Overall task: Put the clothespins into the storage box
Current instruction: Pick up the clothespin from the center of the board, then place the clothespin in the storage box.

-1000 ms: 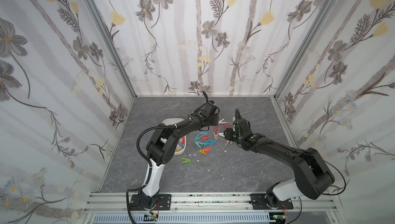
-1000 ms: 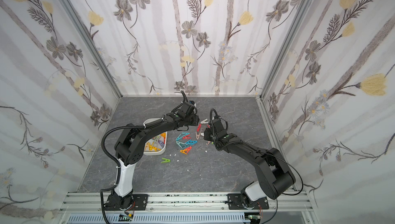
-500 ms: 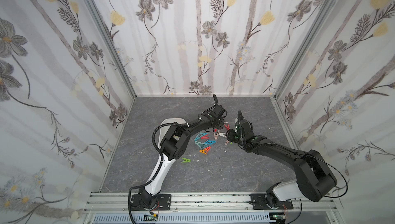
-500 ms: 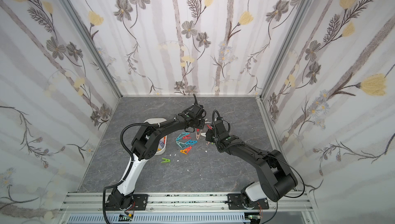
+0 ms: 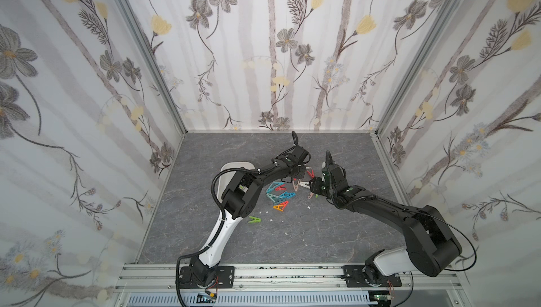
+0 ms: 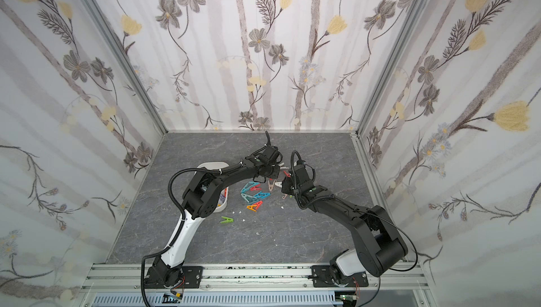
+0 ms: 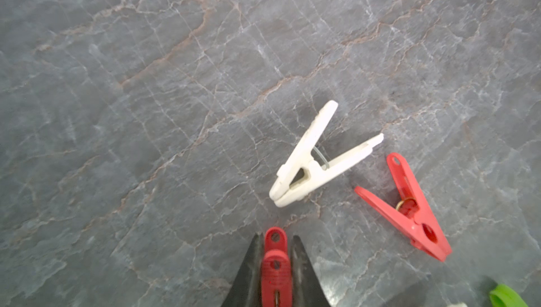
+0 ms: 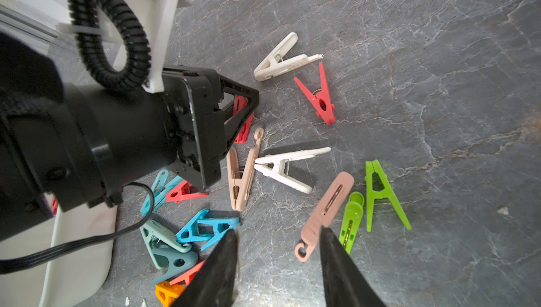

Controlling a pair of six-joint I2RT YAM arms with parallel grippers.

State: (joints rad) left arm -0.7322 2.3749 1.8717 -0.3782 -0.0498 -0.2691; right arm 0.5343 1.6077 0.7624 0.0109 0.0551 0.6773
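Observation:
My left gripper (image 7: pixel 276 236) is shut on a red clothespin (image 7: pixel 275 264) standing on edge on the grey floor. The right wrist view shows this same grip from the side (image 8: pixel 243 106). A white clothespin (image 7: pixel 310 168) and another red one (image 7: pixel 409 212) lie just beyond it. My right gripper (image 8: pixel 278 231) hangs open over bare floor, with a pink clothespin (image 8: pixel 328 212) by one finger and a blue one (image 8: pixel 207 228) by the other. More clothespins (image 5: pixel 278 194) lie heaped between the arms. The white storage box (image 5: pixel 234 165) sits left of the heap, half hidden by my left arm.
A lone green clothespin (image 5: pixel 254 219) lies nearer the front, with small white flecks (image 5: pixel 270 220) around it. Two green clothespins (image 8: pixel 377 191) lie to the side of my right gripper. My left arm's black cable (image 8: pixel 111 36) loops close to the right wrist camera. Papered walls (image 5: pixel 131 144) enclose the floor.
My left gripper has moved a little to the right at the far end of the heap and closed on the red clothespin. The right arm has barely moved.

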